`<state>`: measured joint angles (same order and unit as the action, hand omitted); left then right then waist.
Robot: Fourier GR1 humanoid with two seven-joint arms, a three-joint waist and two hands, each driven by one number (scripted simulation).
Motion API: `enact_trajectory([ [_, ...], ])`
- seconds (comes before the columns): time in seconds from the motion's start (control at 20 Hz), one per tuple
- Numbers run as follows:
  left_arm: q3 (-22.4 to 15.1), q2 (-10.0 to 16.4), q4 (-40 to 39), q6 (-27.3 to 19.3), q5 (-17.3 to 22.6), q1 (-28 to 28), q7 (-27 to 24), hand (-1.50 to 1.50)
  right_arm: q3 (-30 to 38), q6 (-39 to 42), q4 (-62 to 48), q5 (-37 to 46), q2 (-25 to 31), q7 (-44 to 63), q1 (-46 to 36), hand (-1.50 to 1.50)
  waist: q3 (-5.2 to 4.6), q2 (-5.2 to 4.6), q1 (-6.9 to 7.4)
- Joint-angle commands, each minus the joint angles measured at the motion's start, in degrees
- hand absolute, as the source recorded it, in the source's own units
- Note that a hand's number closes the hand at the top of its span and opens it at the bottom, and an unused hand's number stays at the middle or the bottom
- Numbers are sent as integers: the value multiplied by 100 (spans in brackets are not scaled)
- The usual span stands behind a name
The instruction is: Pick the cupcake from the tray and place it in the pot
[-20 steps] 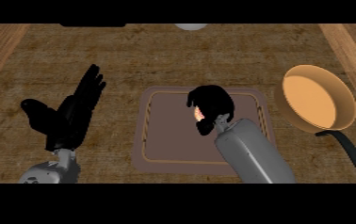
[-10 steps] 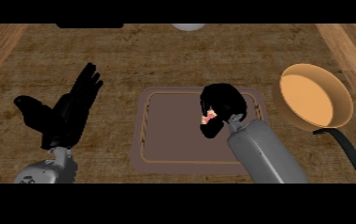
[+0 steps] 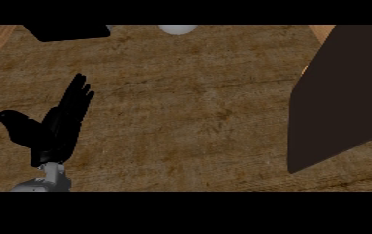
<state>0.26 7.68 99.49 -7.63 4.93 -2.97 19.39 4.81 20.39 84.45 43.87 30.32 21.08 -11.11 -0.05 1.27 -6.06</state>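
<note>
My left hand (image 3: 58,127) rests open at the left edge, fingers straight and pointing up, touching nothing. A large dark brown flat slab (image 3: 327,100), which looks like the tray tipped up on edge, fills the right side of the head view. It hides nearly all of the orange pot; only a thin sliver of the pot's rim (image 3: 305,72) shows at the slab's left edge. No cupcake is visible. My right hand and forearm do not show anywhere.
The wooden counter (image 3: 196,110) spreads across the middle. A black object (image 3: 65,31) sits at the top left and a white round thing (image 3: 178,29) at the top centre. A lighter wooden border runs along the far corners.
The tray no longer lies flat in the middle. A dark slab now stands at the right, and the right hand, the cupcake and most of the pot have gone from sight. The left hand has hardly moved.
</note>
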Motion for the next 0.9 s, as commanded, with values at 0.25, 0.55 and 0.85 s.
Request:
enact_trajectory([
  [0.25, 38, -20, -84, 87, 84, -90, -56, 0, 2434, 173, 2144, -1306, 1083, -692, 1768, 150, -6, -42, 167],
  [0.55, -24, -40, 56, 109, 109, -187, 116, 0, 4082, 866, 2909, -2443, 1684, -978, 1661, 150, -7, -53, 311],
  [0.85, -246, -190, 20, -56, -162, -288, 202, 0, 4960, 1483, 3771, -3793, 1667, -336, 1152, 150, -3, -80, 426],
])
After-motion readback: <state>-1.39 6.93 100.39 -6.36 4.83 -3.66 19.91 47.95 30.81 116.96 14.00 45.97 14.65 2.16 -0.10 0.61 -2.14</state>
